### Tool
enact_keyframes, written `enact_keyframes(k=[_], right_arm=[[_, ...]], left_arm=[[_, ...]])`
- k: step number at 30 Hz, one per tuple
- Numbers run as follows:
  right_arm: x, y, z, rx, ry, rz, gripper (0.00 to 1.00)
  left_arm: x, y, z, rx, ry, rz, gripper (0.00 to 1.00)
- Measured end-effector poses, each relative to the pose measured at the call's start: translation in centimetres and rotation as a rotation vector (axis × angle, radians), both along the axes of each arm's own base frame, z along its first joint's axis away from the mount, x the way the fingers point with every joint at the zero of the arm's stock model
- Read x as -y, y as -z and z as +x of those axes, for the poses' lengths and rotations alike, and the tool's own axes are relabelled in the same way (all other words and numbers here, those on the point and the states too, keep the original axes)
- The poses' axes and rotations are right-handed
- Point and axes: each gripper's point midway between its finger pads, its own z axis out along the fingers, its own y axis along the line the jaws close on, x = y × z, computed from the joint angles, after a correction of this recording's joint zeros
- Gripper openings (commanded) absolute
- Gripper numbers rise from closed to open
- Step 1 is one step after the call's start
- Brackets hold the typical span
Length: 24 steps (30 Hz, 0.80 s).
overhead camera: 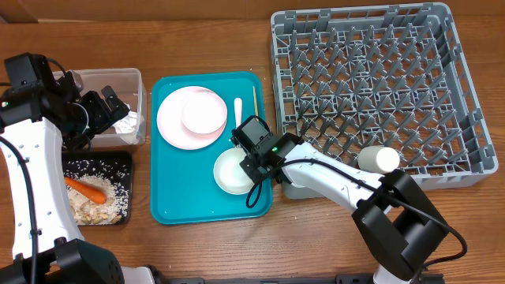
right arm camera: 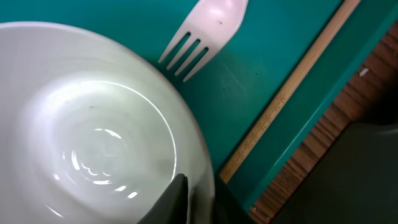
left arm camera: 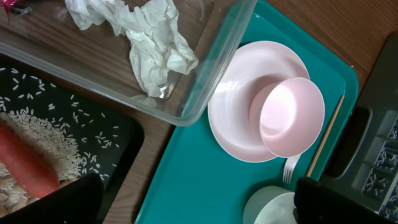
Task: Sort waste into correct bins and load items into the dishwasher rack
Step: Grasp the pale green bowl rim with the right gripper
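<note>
A white bowl (overhead camera: pixel 231 172) (right arm camera: pixel 93 124) sits on the teal tray, and my right gripper (overhead camera: pixel 254 162) (right arm camera: pixel 200 186) is shut on its right rim, one finger inside and one outside. Beside it lie a white fork (overhead camera: pixel 237 110) (right arm camera: pixel 205 31) and a tan chopstick (overhead camera: pixel 255 101) (right arm camera: pixel 292 87). A pink bowl (overhead camera: pixel 203 113) (left arm camera: pixel 292 116) rests on the pink plate (overhead camera: pixel 177 122) (left arm camera: pixel 236 106). My left gripper (overhead camera: pixel 106 110) (left arm camera: pixel 199 205) hangs open above the clear tub, holding nothing. The grey dishwasher rack (overhead camera: pixel 371 87) holds a white cup (overhead camera: pixel 379 160) on its side.
The clear tub (overhead camera: pixel 134 83) holds crumpled tissue (left arm camera: pixel 155 43) and a red wrapper (left arm camera: pixel 9 6). The black tray (overhead camera: pixel 126 158) holds a carrot (overhead camera: pixel 87 189), rice (left arm camera: pixel 43 134) and scraps. The teal tray (overhead camera: pixel 177 201) lies between the bins and the rack.
</note>
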Motion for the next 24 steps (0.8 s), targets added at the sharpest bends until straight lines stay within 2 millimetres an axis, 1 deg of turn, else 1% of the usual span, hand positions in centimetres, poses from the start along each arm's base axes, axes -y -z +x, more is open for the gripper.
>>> enact_keyframes(k=[2,5,24], right_arm=[[-0.01,0.00,0.01,-0.001,0.002,0.002,0.09],[-0.13,-0.02,0.00,-0.004,0.003,0.010,0.04],[-0.39,-0.14,-0.04,-0.014,0.005,0.032,0.04]], left_arm=[[0.00,0.00,0.00,0.000,0.000,0.000,1.00],[0.00,0.00,0.01,0.000,0.000,0.000,1.00],[0.00,0.00,0.00,0.000,0.000,0.000,1.00]])
